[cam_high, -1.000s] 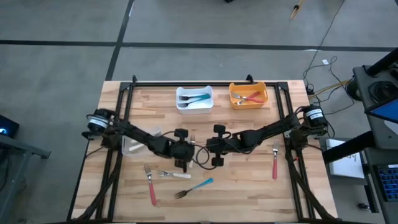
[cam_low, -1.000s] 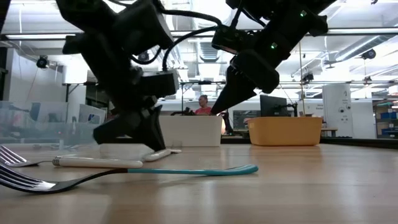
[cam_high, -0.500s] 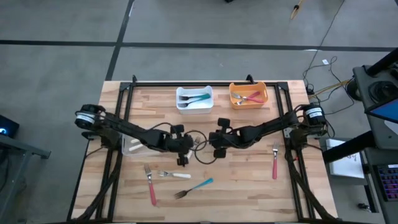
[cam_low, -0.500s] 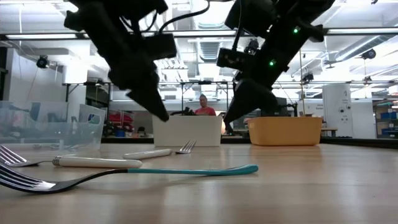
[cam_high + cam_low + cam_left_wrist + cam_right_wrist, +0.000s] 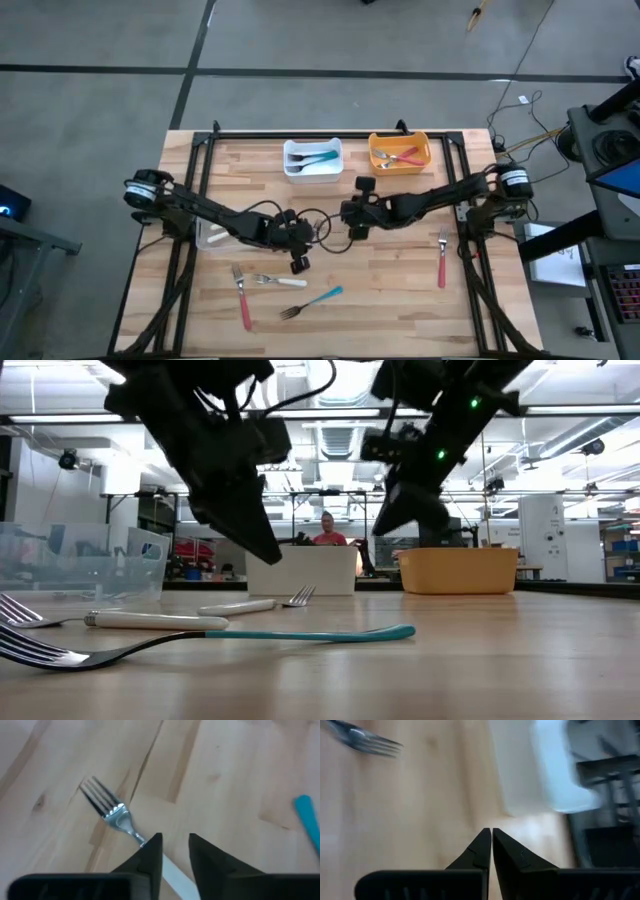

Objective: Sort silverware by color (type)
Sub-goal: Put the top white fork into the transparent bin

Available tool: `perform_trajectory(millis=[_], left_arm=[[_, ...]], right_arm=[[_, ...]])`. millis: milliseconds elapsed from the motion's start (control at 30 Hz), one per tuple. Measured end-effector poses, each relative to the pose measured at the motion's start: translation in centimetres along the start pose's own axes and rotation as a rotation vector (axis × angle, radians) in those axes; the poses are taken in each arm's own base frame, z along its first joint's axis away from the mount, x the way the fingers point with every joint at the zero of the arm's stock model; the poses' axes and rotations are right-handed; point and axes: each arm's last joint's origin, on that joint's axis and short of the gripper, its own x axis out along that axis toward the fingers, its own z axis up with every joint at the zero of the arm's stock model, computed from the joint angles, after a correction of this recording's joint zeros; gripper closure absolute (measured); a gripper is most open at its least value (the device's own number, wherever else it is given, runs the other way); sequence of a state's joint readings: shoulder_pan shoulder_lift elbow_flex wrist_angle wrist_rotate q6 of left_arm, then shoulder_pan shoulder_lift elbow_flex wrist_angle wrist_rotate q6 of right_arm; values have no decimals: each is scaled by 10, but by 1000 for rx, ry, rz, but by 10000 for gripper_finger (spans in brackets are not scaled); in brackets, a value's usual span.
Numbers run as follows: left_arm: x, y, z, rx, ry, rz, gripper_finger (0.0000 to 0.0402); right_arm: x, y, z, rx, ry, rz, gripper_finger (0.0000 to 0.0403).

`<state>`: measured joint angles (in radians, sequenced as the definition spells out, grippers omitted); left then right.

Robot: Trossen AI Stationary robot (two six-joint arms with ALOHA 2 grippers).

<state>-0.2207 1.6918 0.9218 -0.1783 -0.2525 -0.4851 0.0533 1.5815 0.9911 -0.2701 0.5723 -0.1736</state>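
Pale wooden table (image 5: 400,290), workshop beyond it, a person seated far back. At the far edge, white bin (image 5: 313,172) with teal pieces inside and orange bin (image 5: 400,165) with red ones. At the left side, clear bin (image 5: 210,238), white-handled silverware inside.

Left gripper (image 5: 298,263): a second ago down at the wood with fingers pressed together beside a white handle. Now lifted clear, fingers slightly apart, nothing between them. Hangs just above the white-handled fork (image 5: 112,812), handle running underneath in the wrist view, tines pointing away. Lies flat on the table in the low view too, carried nowhere.

Right gripper (image 5: 352,228): drawn back from mid-table toward the bins, raised, fingers closed together, empty.

Meaning for the job — nothing sorted by that dip. Looks like a missed or abandoned pinch rather than a pickup, with the fingers parting again as if for a second try. Calls for coming down astride the slim handle, not alongside it.

Left to sort, all loose on the table:
- second white-handled piece (image 5: 285,282), just in front of the left gripper
- teal fork (image 5: 315,300), near the front edge
- red-handled fork (image 5: 243,300), front left
- red-handled fork (image 5: 441,262), well apart by the right arm's base

Roughly halfway through — judging from bins against table.
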Motion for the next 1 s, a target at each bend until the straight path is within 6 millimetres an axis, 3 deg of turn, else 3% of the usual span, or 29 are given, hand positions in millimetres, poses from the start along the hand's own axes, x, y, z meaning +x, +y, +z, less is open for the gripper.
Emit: perform_trajectory(millis=[233, 400, 700, 1000], left_arm=[[11, 1, -4, -26, 14, 29, 254], [20, 0, -7, -51, 14, 39, 232], [35, 1, -17, -64, 44, 88, 231], [47, 2, -22, -104, 31, 152, 260]], right_arm=[[-44, -52, -14, 51, -67, -106, 394], [-75, -86, -27, 303, -262, -78, 394], [-88, -87, -59, 324, -581, -108, 394], [-94, -89, -62, 321, -618, -118, 394]])
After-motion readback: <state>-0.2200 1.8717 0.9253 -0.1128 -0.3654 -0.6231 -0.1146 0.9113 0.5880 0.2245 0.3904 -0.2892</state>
